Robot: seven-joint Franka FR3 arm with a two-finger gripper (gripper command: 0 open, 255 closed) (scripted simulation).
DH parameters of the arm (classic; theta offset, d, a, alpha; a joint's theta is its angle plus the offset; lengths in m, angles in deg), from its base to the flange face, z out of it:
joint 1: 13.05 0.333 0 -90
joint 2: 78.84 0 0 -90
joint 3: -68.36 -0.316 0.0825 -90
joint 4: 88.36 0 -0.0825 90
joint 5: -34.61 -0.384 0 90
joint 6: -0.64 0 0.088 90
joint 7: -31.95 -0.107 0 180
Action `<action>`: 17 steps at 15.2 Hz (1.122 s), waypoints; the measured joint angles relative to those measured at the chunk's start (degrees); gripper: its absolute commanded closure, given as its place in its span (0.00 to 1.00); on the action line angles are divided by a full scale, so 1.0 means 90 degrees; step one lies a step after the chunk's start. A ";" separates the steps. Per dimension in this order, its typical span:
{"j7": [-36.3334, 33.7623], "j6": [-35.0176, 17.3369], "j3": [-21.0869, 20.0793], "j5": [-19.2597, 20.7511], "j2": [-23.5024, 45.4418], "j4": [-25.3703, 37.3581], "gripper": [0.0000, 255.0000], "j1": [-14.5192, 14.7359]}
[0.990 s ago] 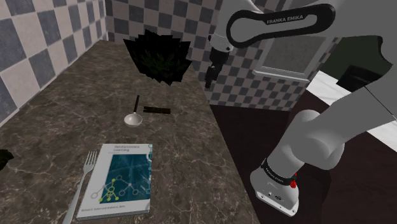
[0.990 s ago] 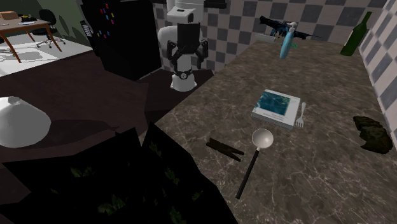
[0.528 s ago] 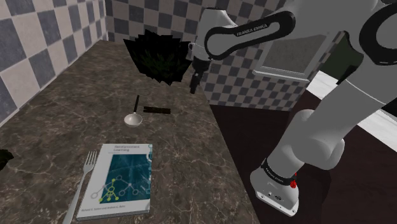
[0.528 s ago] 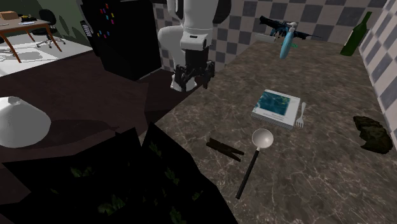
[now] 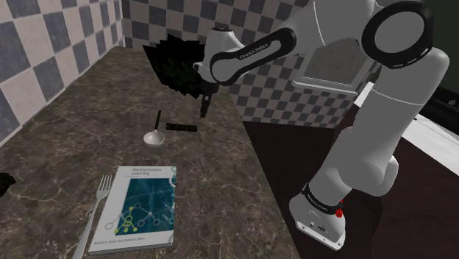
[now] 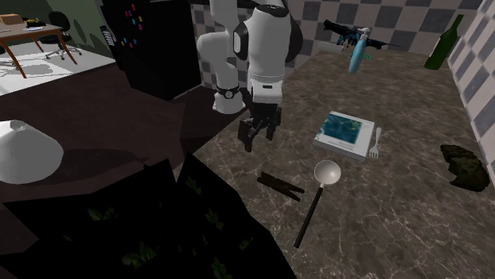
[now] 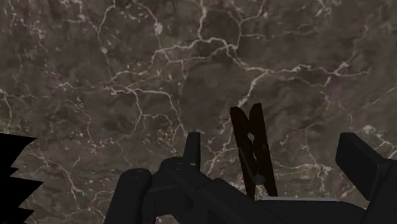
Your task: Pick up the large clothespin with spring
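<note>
Gripper (image 5: 205, 107) hangs above the dark marbled counter (image 5: 66, 125), fingers (image 7: 193, 145) spread well apart, nothing clasped. The dark clothespin (image 7: 253, 150) lies flat on the counter below. In the wrist view it sits between the fingers, untouched, and it is clear of the ladle (image 5: 154, 134). Lettering on the arm (image 5: 246, 54) reads FRANKA EMIKA. The book (image 5: 140, 206) lies well apart from the clothespin, its cover title too small to read.

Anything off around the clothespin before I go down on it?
Nothing stands out. The clothespin lies flat and whole on the dark veined counter, apart from the ladle. The open gripper hovers above it, with nothing between them.
</note>
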 measured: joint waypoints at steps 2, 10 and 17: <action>0.0252 -0.0148 -0.0054 -0.0009 0.0445 0.0349 0.00 0.0021; 0.0870 -0.0748 -0.0289 0.0089 0.1901 0.1323 0.00 0.0127; 0.0820 -0.1166 -0.0274 0.0140 0.2328 0.1335 1.00 0.0153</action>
